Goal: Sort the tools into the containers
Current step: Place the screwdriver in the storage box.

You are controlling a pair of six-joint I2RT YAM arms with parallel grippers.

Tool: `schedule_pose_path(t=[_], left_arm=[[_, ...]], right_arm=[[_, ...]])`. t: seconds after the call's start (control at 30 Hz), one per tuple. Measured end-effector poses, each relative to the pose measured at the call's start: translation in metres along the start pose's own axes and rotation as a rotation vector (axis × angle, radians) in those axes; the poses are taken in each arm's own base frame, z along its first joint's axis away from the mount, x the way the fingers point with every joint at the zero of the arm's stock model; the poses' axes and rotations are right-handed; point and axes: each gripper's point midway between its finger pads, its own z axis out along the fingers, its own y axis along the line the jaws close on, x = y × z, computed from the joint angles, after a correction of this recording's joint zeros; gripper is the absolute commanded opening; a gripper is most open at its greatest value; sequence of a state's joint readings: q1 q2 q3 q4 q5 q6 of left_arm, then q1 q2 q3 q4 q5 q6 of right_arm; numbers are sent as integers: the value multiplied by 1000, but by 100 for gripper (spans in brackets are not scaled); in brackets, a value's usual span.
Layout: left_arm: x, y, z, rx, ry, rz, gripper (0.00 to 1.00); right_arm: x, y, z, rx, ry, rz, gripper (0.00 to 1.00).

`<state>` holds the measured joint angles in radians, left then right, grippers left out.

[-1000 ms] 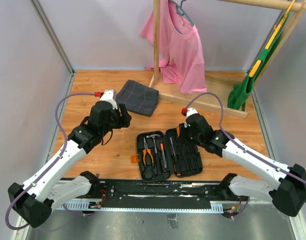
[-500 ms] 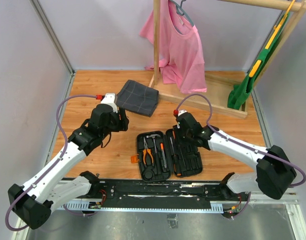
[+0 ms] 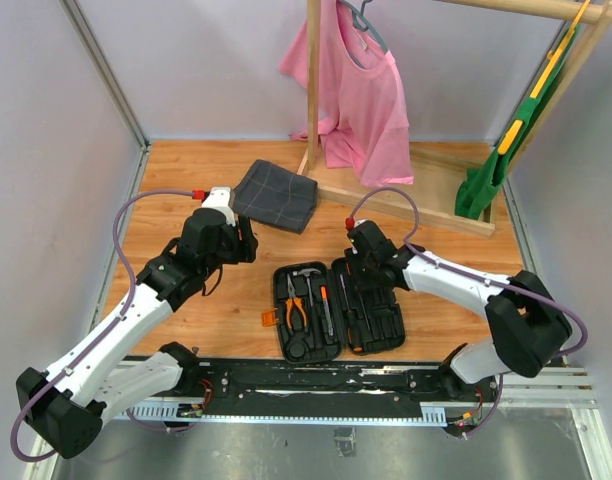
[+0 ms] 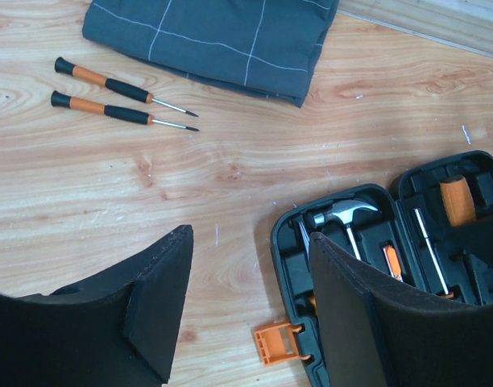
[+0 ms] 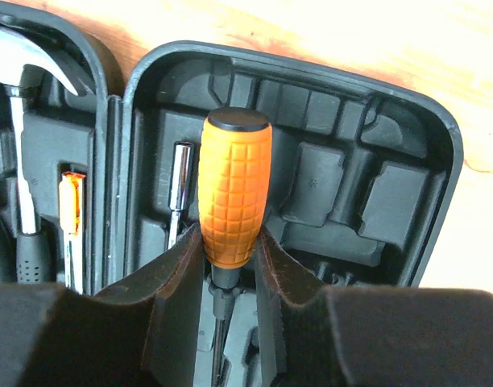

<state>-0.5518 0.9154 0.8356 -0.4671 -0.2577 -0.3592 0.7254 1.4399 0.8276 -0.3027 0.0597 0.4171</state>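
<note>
The black tool case (image 3: 336, 310) lies open near the table's front, with pliers (image 3: 296, 305) and a hammer (image 3: 308, 272) in its left half. My right gripper (image 5: 230, 266) is shut on the handle of a thick orange-handled screwdriver (image 5: 234, 189), held over the case's right half (image 5: 351, 161). My left gripper (image 4: 250, 306) hangs open and empty above bare wood, just left of the case (image 4: 375, 242) and its orange clasp (image 4: 277, 343). Two slim screwdrivers (image 4: 118, 87) (image 4: 118, 113) lie side by side on the wood in front of the cloth.
A folded dark grey checked cloth (image 3: 276, 193) lies at the back centre. A wooden rack (image 3: 386, 195) behind it carries a pink shirt (image 3: 361, 100) and a green garment (image 3: 496, 160). Walls close in the table on the left and right.
My right arm has moved down, bringing the held screwdriver low over the case near its hinge. The left arm shifted slightly at first, then stayed still.
</note>
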Motion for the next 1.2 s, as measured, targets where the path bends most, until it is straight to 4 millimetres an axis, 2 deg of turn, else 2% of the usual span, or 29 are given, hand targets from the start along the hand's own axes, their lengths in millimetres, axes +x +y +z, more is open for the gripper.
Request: schedule_pose_path(t=[0.37,0.87,1.2], left_arm=[[0,0,0,0,0,0,64],[1,0,0,1,2,0,64],[1,-1,0,5,4,0,64]], right_arm=[[6,-3,12,15,30,6,17],[2,-5,15,40,21,28,43],[-1,-4,11,30,9,33,47]])
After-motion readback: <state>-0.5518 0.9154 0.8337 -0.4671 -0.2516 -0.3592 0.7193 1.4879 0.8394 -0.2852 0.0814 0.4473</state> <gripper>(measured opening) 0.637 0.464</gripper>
